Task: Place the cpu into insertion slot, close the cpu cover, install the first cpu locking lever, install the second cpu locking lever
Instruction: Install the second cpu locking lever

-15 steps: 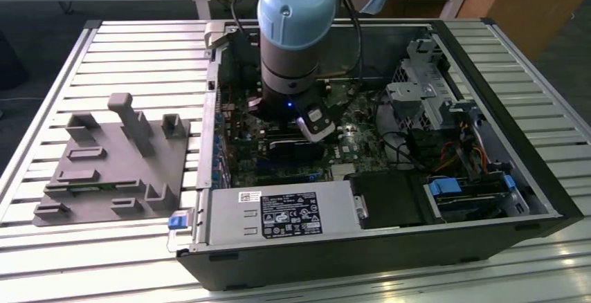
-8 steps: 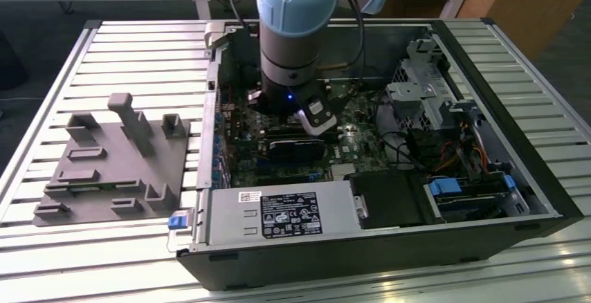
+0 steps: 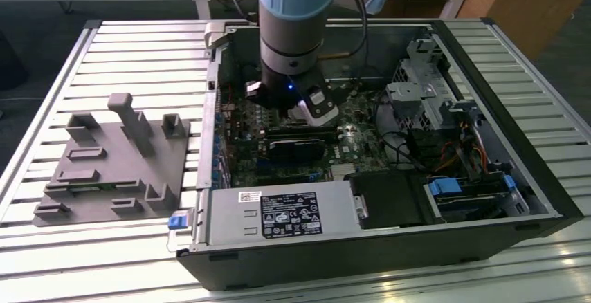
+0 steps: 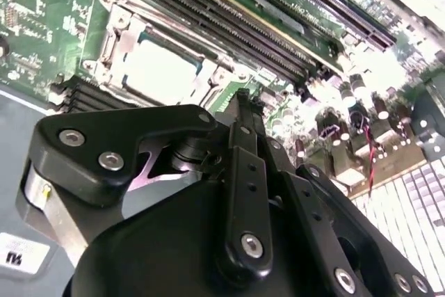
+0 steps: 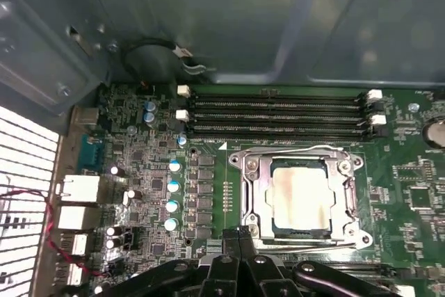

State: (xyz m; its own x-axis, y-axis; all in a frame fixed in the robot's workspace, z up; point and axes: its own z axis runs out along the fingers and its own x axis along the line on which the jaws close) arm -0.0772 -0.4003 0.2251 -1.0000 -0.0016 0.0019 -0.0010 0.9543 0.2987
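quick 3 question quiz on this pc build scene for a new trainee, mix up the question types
1. True or false: the cpu already sits in the insertion slot.
2. In the first wrist view, the cpu cover is: A) lying flat around the chip, B) standing raised off it, C) resting on the grey fixture.
3. Fill in: the pincer hovers beside the socket with its fingertips ____.

Key: 1 true; 2 A; 3 together (holding nothing).
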